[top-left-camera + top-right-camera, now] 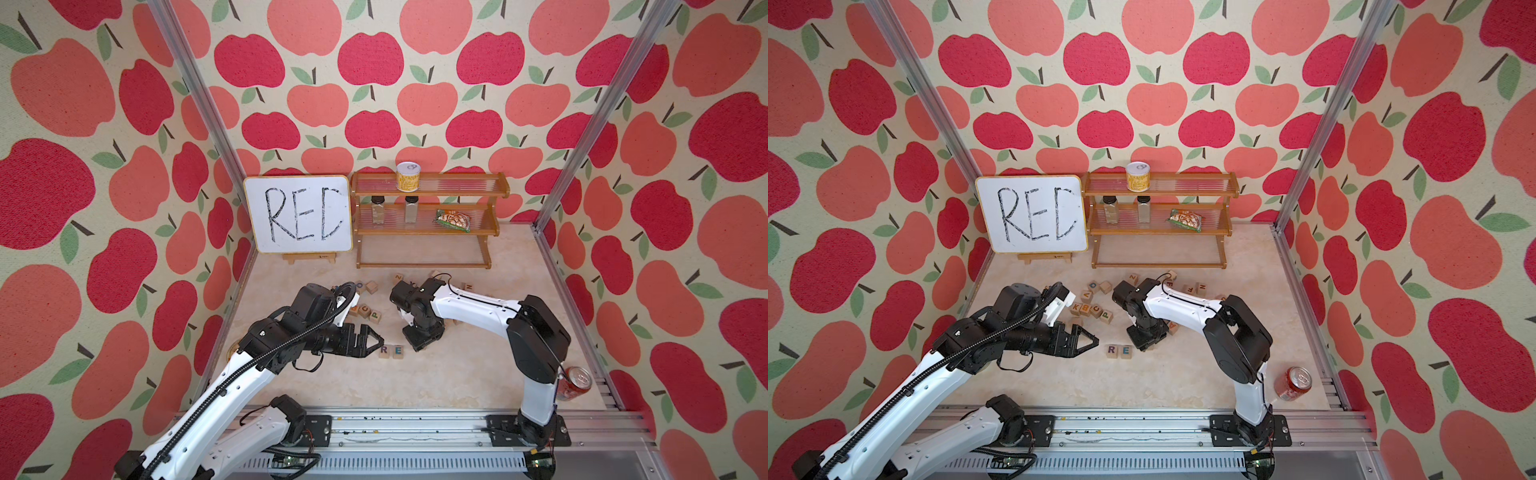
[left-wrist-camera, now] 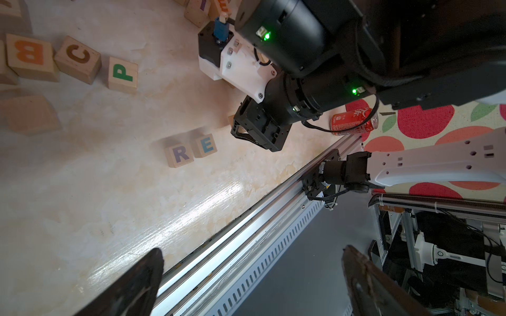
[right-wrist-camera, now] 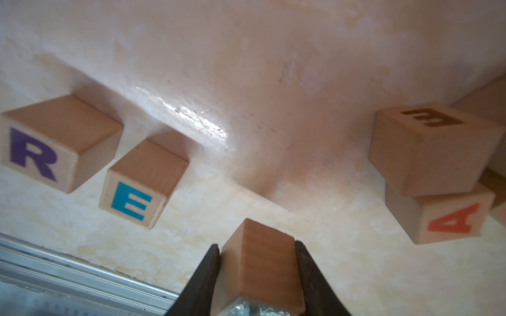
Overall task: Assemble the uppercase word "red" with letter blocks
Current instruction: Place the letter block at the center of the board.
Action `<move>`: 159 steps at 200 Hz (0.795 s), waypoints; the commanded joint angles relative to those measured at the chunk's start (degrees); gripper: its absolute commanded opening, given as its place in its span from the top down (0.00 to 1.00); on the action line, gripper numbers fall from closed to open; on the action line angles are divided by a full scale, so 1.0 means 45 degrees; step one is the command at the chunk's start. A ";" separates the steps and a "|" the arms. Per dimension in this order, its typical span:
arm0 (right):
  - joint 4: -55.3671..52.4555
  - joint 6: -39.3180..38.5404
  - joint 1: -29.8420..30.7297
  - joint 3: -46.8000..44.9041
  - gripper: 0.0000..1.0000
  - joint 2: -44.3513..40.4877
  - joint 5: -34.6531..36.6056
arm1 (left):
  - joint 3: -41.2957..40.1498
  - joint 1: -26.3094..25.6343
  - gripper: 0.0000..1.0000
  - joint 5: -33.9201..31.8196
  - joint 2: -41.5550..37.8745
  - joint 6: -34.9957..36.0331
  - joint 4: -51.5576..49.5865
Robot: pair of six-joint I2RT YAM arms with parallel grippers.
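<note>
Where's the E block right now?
In a top view, the E block lies front-middle, just right of the R block and left of the right gripper clamping another block.

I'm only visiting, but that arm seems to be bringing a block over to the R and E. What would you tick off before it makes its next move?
1. The R block and E block sit side by side, letters readable: ok.
2. The right gripper is clamped on the held block: ok.
3. The held block bears a D: cannot tell, no printed face shows.
4. The table next to the E is bare: ok.
5. The left gripper is open and empty: ok.
</note>
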 commanded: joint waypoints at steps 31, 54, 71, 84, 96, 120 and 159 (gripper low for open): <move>0.0328 0.0623 0.0336 -0.0133 0.68 0.0287 0.0058 | -0.0292 0.0169 0.01 -0.0152 -0.0604 0.0071 -0.0707; 0.0527 0.0792 0.0337 -0.0407 0.67 0.0297 0.0001 | -0.0348 0.0235 0.01 -0.0143 -0.0729 0.0093 -0.0793; 0.0709 0.0915 0.0375 -0.0603 0.66 0.0268 -0.0136 | -0.0427 0.0279 0.01 -0.0105 -0.0806 0.0112 -0.0799; 0.0802 0.1012 0.0413 -0.0722 0.65 0.0258 -0.0160 | -0.0463 0.0291 0.01 -0.0067 -0.0843 0.0116 -0.0816; 0.0839 0.1091 0.0457 -0.0809 0.65 0.0276 -0.0179 | -0.0504 0.0320 0.01 -0.0062 -0.0866 0.0107 -0.0791; 0.0981 0.1209 0.0587 -0.0994 0.63 0.0259 -0.0236 | -0.0600 0.0328 0.01 -0.0039 -0.0917 0.0073 -0.0779; 0.1181 0.1369 0.0647 -0.1163 0.57 0.0316 -0.0379 | -0.0755 0.0349 0.01 -0.0022 -0.1005 0.0030 -0.0737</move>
